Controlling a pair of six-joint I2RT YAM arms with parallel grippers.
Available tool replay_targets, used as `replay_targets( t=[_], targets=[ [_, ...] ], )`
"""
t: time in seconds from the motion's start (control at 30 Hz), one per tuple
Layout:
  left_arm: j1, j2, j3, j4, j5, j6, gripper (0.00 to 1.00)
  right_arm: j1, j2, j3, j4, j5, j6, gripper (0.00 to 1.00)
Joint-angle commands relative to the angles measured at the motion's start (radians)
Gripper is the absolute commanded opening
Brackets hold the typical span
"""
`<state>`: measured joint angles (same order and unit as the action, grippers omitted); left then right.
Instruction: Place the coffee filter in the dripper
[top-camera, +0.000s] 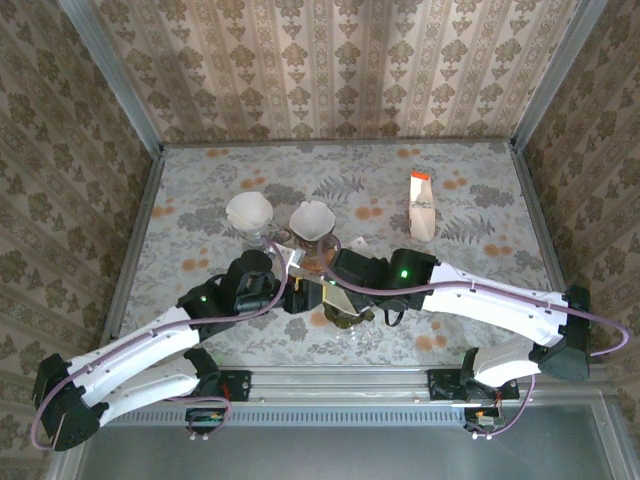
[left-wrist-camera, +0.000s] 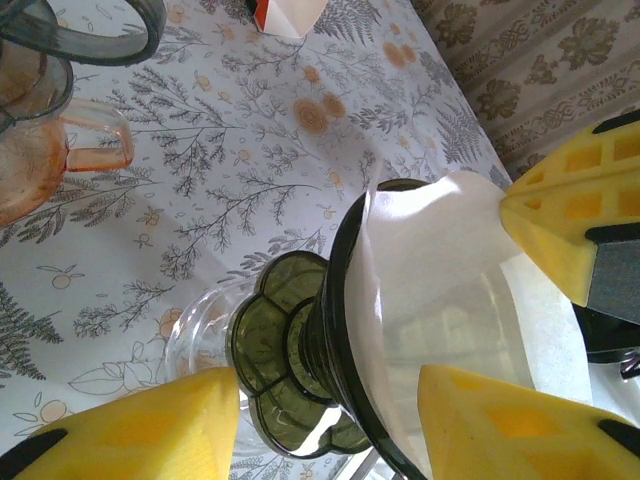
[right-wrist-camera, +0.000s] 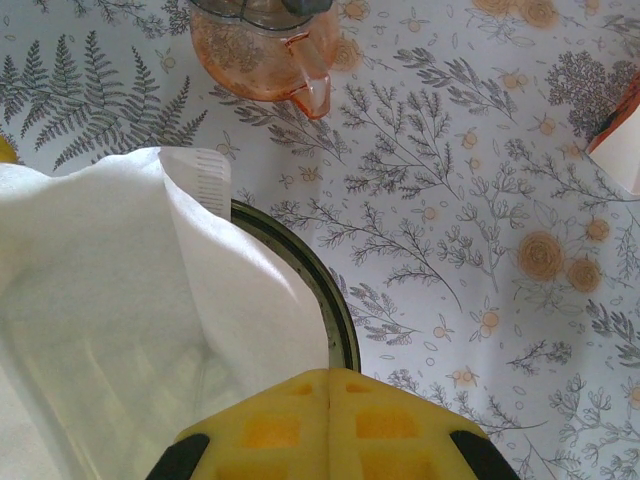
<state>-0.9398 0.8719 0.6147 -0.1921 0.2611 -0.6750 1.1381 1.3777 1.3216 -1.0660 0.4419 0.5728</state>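
1. Low in the middle of the top view, both arms meet over the dark green dripper (top-camera: 345, 318) on the flowered worktop (top-camera: 480, 260).
2. We see the white coffee filter (right-wrist-camera: 130, 300) lying open inside it.
3. Our right tool (right-wrist-camera: 330, 385) is pinched closed on the filter's edge.
4. Our left tool (left-wrist-camera: 325, 390) stands fairly wide, its yellow fingers (left-wrist-camera: 130, 430) either side of the dripper; whether they touch it, we cannot tell.
5. A pink glass cup (right-wrist-camera: 260, 50) sits near the upper edge of the right wrist view.

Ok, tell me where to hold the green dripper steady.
Probably grip the green dripper at its narrow neck, between the cone and the scalloped foot, coming in from the side. The waist there is slim enough to close on, while the paper filter fills the wide mouth.
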Motion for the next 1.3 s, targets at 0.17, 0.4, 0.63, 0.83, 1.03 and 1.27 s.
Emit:
replay_targets(
  t=[0.17,0.4,0.63,0.83,1.03,1.27],
  targets=[
    [-0.016,-0.003,-0.027,0.020,0.015,-0.028,0.51,0.007,0.030,-0.005,-0.023,0.027,0.006,0.03],
    [-0.017,-0.003,-0.035,0.031,0.015,-0.035,0.52,0.006,-0.029,0.001,-0.029,0.066,0.016,0.52],
    [-0.017,-0.003,-0.044,0.037,0.012,-0.039,0.52,-0.057,-0.020,-0.035,0.054,-0.104,-0.002,0.66],
    [-0.017,-0.007,-0.049,0.040,0.010,-0.044,0.52,-0.109,0.044,-0.075,0.105,-0.190,-0.008,0.70],
    [-0.017,-0.007,-0.053,0.045,0.009,-0.046,0.52,-0.140,0.080,-0.094,0.143,-0.229,-0.017,0.70],
    [-0.016,-0.007,-0.056,0.049,0.007,-0.049,0.54,-0.141,0.115,-0.121,0.167,-0.241,-0.013,0.70]
  ],
)
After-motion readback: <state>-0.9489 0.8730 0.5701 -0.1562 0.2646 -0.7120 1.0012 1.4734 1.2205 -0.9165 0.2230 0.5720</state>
